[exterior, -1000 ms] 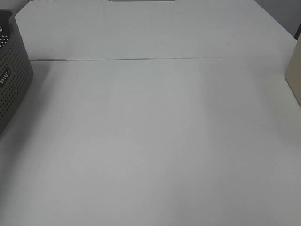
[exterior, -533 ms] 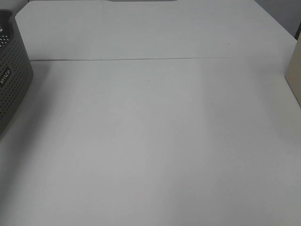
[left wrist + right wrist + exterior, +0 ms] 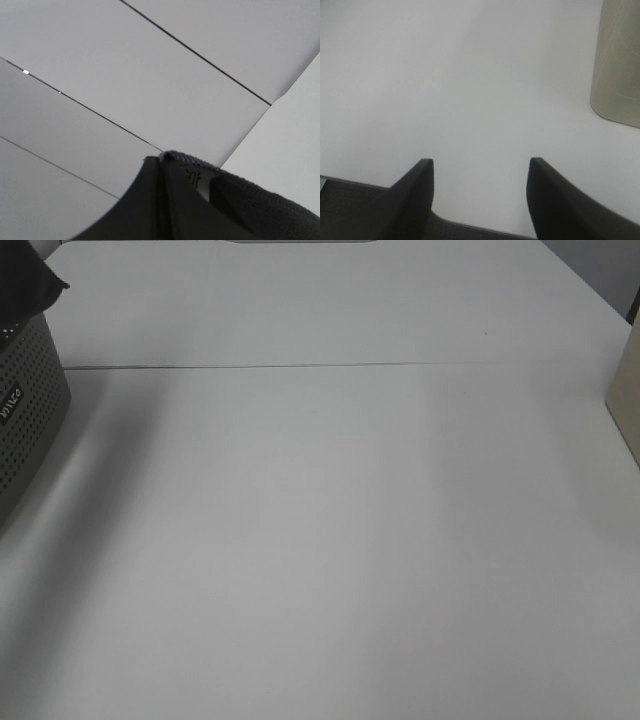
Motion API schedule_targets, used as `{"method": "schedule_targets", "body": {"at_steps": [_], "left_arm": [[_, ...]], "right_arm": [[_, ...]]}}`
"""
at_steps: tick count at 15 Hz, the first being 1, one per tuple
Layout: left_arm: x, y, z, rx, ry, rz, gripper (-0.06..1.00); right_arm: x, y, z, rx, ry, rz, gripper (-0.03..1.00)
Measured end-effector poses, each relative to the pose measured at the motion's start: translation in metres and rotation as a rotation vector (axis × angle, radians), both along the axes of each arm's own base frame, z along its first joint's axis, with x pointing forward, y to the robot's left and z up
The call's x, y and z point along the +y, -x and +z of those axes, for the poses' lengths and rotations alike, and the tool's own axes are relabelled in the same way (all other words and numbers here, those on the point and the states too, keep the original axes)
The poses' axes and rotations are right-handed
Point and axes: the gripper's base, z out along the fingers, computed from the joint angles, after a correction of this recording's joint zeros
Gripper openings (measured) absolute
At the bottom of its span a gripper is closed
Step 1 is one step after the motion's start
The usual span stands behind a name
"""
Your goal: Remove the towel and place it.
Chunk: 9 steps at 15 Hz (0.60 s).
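Your left gripper (image 3: 160, 163) is clamped on the towel (image 3: 26, 280), above the basket (image 3: 28, 410) at the table's (image 3: 330, 540) far-left corner. Your right gripper (image 3: 481, 166) stands open near the right edge.

Towel (image 3: 22, 280): a dark corner is now seen at the far left of the high view, over the basket (image 3: 25, 410), where none was shown before; the basket's far top corner is hidden by it. Table (image 3: 330, 540): shadow beside the basket is deepened.
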Motion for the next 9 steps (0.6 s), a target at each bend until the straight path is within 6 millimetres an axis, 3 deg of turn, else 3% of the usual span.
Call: {"method": "schedule_targets", "body": {"at_steps": [3, 6, 9], "left_arm": [[-0.026, 0.001, -0.004, 0.039, 0.03, -0.072, 0.0], [-0.052, -0.003, -0.025, 0.2, 0.039, -0.132, 0.0], [-0.078, 0.0, -0.033, 0.257, 0.025, -0.198, 0.0]], "right_arm": [[0.0, 0.0, 0.0, 0.0, 0.0, 0.0, 0.55], [0.0, 0.0, 0.0, 0.0, 0.0, 0.0, 0.55], [0.0, 0.0, 0.0, 0.0, 0.0, 0.0, 0.55]]}}
